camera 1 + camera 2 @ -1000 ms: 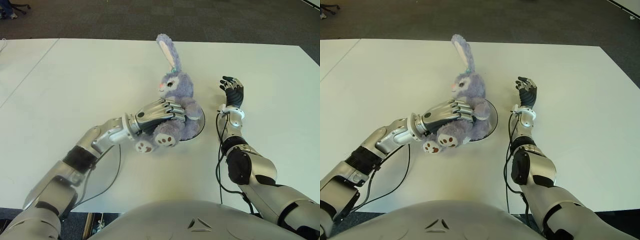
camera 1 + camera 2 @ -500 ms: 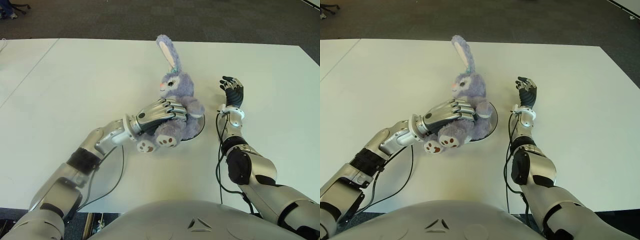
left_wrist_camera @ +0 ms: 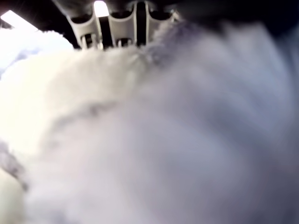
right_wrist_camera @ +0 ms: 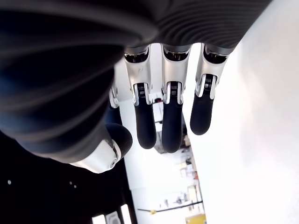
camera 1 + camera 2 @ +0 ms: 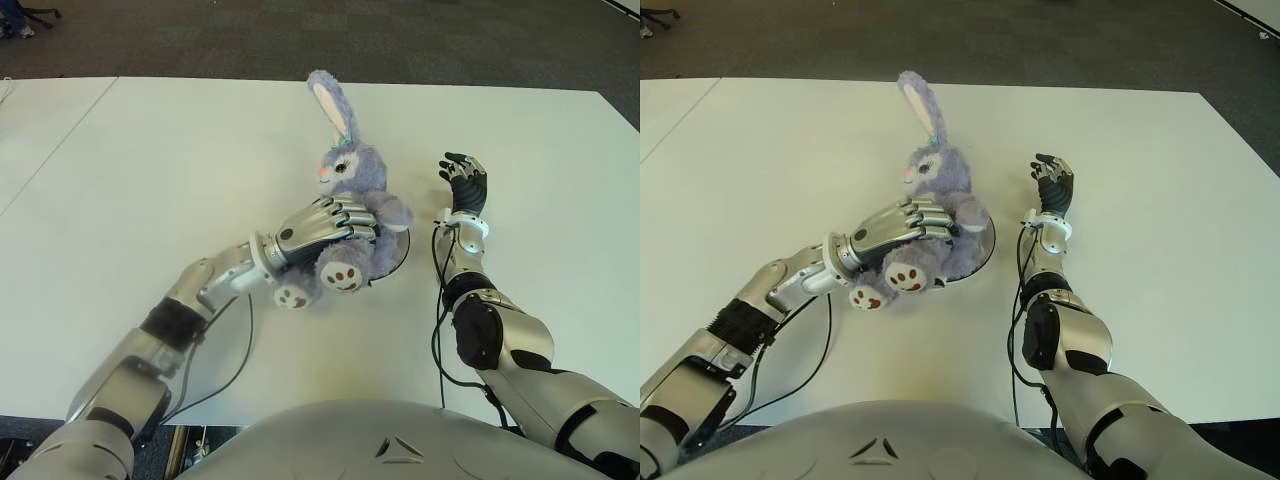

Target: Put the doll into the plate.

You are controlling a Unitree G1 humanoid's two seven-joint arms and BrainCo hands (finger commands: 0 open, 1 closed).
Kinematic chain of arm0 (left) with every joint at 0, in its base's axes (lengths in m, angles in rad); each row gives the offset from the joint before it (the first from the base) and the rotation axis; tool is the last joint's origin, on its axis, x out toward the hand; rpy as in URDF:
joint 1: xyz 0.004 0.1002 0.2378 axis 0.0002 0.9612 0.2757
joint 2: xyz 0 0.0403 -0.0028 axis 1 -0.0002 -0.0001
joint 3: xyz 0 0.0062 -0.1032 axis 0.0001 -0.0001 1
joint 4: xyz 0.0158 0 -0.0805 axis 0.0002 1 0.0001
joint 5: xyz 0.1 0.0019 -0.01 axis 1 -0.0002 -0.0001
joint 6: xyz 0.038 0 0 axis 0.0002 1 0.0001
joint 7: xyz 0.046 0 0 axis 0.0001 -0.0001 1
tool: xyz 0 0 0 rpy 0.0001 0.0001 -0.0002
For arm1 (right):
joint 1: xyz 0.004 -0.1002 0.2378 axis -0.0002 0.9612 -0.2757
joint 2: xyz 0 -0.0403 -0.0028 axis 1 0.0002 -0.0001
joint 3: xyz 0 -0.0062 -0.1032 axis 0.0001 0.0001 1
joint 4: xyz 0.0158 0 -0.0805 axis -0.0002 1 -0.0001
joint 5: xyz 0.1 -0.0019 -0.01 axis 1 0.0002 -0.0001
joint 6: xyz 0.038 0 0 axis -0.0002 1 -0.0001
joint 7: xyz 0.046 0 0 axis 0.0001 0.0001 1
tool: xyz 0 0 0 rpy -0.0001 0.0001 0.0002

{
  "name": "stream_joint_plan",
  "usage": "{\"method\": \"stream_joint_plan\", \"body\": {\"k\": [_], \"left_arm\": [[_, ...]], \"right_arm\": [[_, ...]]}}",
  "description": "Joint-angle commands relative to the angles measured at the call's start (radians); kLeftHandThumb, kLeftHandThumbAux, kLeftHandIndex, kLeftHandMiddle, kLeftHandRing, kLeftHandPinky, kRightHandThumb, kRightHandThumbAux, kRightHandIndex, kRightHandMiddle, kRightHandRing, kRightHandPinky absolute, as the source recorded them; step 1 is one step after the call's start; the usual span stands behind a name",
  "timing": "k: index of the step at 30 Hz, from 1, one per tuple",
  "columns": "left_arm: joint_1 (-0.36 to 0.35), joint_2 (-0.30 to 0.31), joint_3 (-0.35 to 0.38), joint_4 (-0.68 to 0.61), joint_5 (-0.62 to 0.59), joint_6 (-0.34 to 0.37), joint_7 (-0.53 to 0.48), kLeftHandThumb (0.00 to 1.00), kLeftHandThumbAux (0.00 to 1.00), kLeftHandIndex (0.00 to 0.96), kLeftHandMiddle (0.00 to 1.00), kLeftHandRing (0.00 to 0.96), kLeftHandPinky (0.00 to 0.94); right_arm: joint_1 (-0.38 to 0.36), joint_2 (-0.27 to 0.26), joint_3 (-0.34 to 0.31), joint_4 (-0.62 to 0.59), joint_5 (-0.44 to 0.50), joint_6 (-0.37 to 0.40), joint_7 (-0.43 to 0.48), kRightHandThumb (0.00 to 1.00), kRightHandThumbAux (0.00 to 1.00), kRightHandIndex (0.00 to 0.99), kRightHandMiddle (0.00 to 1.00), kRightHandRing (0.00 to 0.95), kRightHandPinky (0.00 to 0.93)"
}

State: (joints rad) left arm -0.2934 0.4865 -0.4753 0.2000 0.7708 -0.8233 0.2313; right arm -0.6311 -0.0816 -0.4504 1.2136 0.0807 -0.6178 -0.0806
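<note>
A purple plush rabbit doll (image 5: 352,180) with long ears sits upright over a dark-rimmed round plate (image 5: 398,255) near the table's middle. Only the plate's right rim shows from under it. My left hand (image 5: 325,226) is shut on the doll's body from the left, fingers wrapped across its belly. Pale fur (image 3: 154,140) fills the left wrist view, with fingers (image 3: 122,28) at its edge. The doll's two feet (image 5: 318,285) stick out toward me past the plate's near edge. My right hand (image 5: 463,182) shows to the right of the plate, fingers (image 4: 172,121) relaxed and holding nothing.
The white table (image 5: 160,170) spreads wide to the left and behind the doll. Dark carpet (image 5: 400,40) lies beyond the far edge. A black cable (image 5: 236,350) trails from my left forearm over the table.
My left hand has carried the doll slightly to the right, further over the plate. The doll's feet have lifted and turned a little. The right hand has not moved.
</note>
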Motion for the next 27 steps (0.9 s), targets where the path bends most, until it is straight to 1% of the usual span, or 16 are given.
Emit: {"method": "stream_joint_plan", "body": {"k": [1,6,9,12,17,25,27], "left_arm": [[0.037,0.018,0.023,0.011,0.085,0.026,0.049,0.206,0.135,0.0,0.0,0.0,0.0],[0.028,0.02,0.026,0.009,0.121,0.031,0.082,0.203,0.126,0.0,0.0,0.0,0.0],[0.022,0.017,0.034,0.011,0.151,0.039,0.115,0.207,0.126,0.0,0.0,0.0,0.0],[0.018,0.013,0.039,0.01,0.166,0.048,0.133,0.211,0.137,0.0,0.0,0.0,0.0],[0.021,0.011,0.039,0.007,0.168,0.062,0.134,0.21,0.147,0.0,0.0,0.0,0.0],[0.02,0.014,0.039,0.001,0.163,0.08,0.126,0.212,0.158,0.0,0.0,0.0,0.0],[0.018,0.016,0.039,0.0,0.162,0.082,0.125,0.204,0.158,0.0,0.0,0.0,0.0]], "right_arm": [[0.221,0.063,-0.007,0.136,0.014,0.134,-0.013,0.708,0.738,0.401,0.324,0.301,0.236],[0.221,0.062,-0.008,0.137,0.017,0.139,0.002,0.707,0.738,0.4,0.314,0.288,0.238],[0.221,0.063,-0.007,0.137,0.016,0.139,0.004,0.707,0.739,0.4,0.31,0.282,0.223],[0.222,0.062,-0.006,0.137,0.015,0.139,0.005,0.707,0.739,0.399,0.309,0.277,0.219],[0.222,0.062,-0.005,0.137,0.014,0.14,0.006,0.708,0.739,0.399,0.31,0.279,0.239],[0.221,0.062,-0.004,0.137,0.014,0.141,0.009,0.709,0.739,0.399,0.31,0.281,0.222],[0.221,0.062,-0.005,0.137,0.014,0.142,0.011,0.709,0.739,0.399,0.308,0.274,0.2]]}}
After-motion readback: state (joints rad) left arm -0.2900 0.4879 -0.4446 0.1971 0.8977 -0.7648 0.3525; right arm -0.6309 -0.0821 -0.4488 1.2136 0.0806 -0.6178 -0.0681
